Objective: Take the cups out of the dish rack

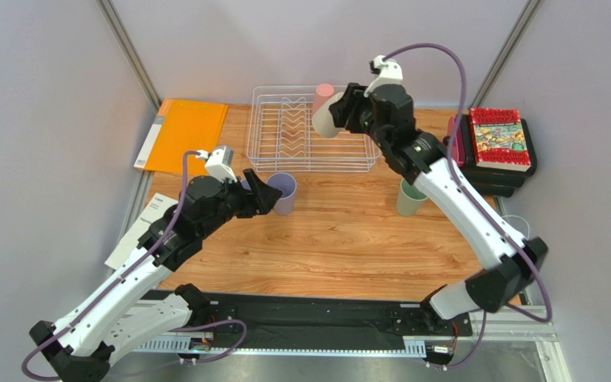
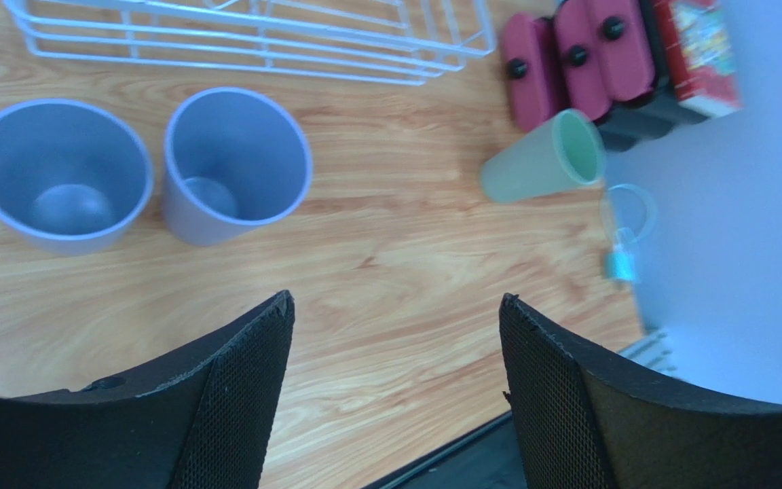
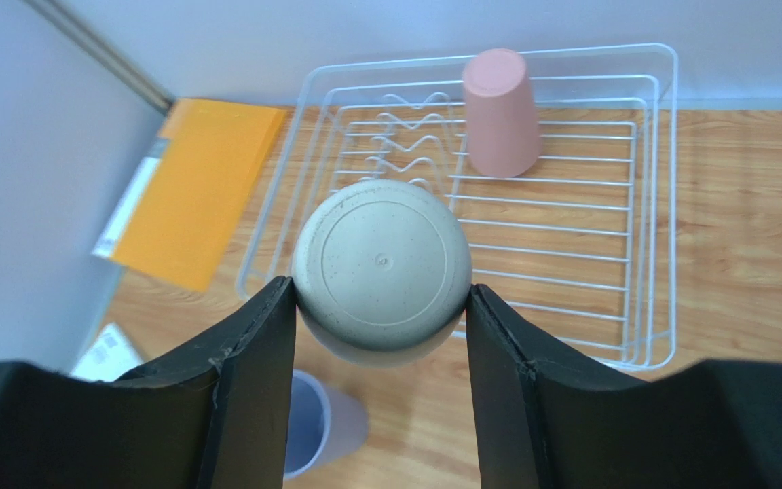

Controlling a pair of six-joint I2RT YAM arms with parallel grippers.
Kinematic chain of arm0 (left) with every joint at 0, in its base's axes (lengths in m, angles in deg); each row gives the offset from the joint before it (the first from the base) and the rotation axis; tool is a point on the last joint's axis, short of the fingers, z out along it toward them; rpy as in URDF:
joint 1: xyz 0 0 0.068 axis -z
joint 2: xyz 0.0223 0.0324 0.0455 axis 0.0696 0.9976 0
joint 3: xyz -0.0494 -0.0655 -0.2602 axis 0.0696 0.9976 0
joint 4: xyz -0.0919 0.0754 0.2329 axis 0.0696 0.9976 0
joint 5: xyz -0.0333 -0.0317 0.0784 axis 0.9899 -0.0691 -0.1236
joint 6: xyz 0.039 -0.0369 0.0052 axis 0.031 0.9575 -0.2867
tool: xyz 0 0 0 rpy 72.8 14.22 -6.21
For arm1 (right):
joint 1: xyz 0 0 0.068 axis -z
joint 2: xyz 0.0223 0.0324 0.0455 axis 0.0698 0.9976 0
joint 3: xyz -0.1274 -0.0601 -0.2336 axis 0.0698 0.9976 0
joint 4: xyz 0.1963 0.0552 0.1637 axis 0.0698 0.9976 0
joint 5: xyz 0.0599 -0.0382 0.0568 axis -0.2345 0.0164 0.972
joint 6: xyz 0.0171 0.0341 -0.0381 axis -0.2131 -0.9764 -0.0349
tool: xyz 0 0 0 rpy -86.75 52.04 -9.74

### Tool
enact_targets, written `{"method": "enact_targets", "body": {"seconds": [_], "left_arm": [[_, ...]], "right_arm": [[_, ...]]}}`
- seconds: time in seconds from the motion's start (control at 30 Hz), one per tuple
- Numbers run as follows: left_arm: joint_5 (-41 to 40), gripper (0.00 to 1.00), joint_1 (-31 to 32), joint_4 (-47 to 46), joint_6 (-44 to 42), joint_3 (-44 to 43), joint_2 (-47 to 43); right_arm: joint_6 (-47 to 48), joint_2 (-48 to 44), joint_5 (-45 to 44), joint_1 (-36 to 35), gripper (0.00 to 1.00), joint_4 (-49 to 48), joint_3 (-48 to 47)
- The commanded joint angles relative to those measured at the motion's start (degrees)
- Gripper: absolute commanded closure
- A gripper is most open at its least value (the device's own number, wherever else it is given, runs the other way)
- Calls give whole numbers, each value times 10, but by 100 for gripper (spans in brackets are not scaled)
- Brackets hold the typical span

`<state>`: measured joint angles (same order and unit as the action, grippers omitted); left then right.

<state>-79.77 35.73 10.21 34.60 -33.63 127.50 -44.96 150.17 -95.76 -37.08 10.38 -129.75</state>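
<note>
Beige plastic fills the right gripper (image 3: 380,290): its jaws are pressed against the sides of the beige cup (image 3: 382,265), base toward the wrist camera, held over the right end of the dish rack (image 1: 301,159) in the upper middle of the top view. I cannot tell for certain whether its rim is clear of the wires.

Three cups stand mouth-up on the wooden table (image 1: 348,239). One lavender cup (image 2: 59,173) and the other lavender cup (image 2: 237,163) sit side by side just below the rack's front rail. The sage green cup (image 1: 411,197) stands right of centre, tucked beside the right forearm. The pink cup (image 3: 500,112) is upside down inside the rack against its back rail, close to the beige one. By my reckoning three are unloaded, a fourth is mid-transfer, and only the pink one is left to fetch.

The left gripper (image 2: 395,306) is spread wide with nothing between its fingers, hovering over the table near the lavender pair.

For room, the centre and lower part of the top view offer bare wood between the lavender pair and the green cup. That looks the safest place to set down. The orange folder (image 1: 185,135) lies at the upper left beside the rack. A stack of books and dark cases (image 1: 496,143) crowds the upper right near the green cup. The rack's raised side must be cleared on the way out.
</note>
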Motion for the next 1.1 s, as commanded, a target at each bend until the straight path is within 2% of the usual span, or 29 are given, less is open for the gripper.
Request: {"method": "enact_targets", "body": {"seconds": [0.0,0.2,0.3,0.4,0.5,0.63,1.07], "left_arm": [[46,20,1,-126,73,27,-45],[103,19,2,-259,135,74,-64],[133,19,2,-365,180,113,-64],[161,19,2,-484,211,140,-50],[191,18,2,-539,233,137,-17],[212,18,3,-580,252,130,26],[231,21,4,-659,281,124,83]], "right_arm": [[-82,-131,76,-17,100,-28,73],[-153,-266,132,-30,100,-63,194],[-187,-317,156,-37,100,-83,233],[-206,-353,163,-44,100,-91,269],[-214,-375,165,-55,100,-92,291],[-215,-387,163,-71,100,-96,303],[-226,-372,181,-106,100,-133,347]]}}
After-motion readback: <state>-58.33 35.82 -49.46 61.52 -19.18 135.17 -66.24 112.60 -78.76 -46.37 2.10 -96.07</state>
